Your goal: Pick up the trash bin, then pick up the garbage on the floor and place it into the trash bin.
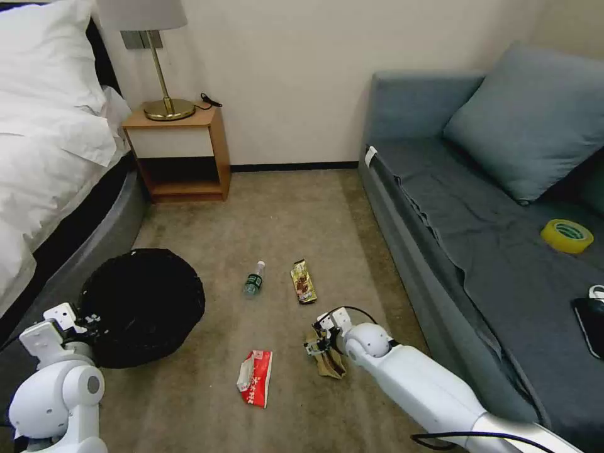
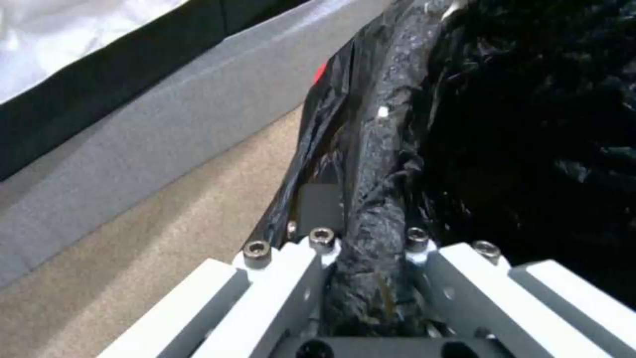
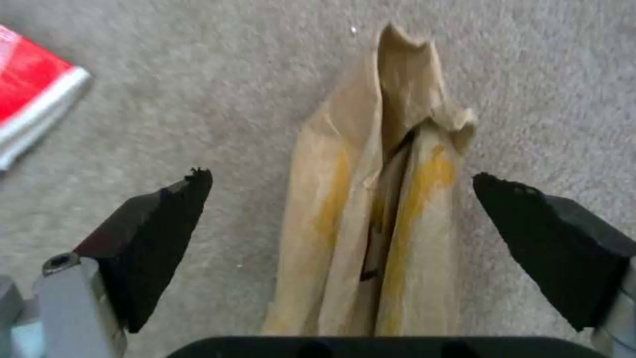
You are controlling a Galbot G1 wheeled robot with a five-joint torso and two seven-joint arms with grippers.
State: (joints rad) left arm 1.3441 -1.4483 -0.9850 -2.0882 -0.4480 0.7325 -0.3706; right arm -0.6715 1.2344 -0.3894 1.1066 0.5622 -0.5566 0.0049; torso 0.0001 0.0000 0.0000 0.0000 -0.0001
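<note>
I hold the bin (image 1: pixel 141 306) by its rim with the left gripper (image 2: pixel 371 278), jaws pinching the black liner, near the bed. Right gripper (image 3: pixel 341 199) hangs low over the carpet, jaws spread either side of the tan paper (image 3: pixel 374 209). Its long axis runs straight out between them, so the jaws would close across its narrow width. Packet (image 1: pixel 255 377), bottle (image 1: pixel 254 279) and wrapper (image 1: pixel 303 282) lie on the floor.
</note>
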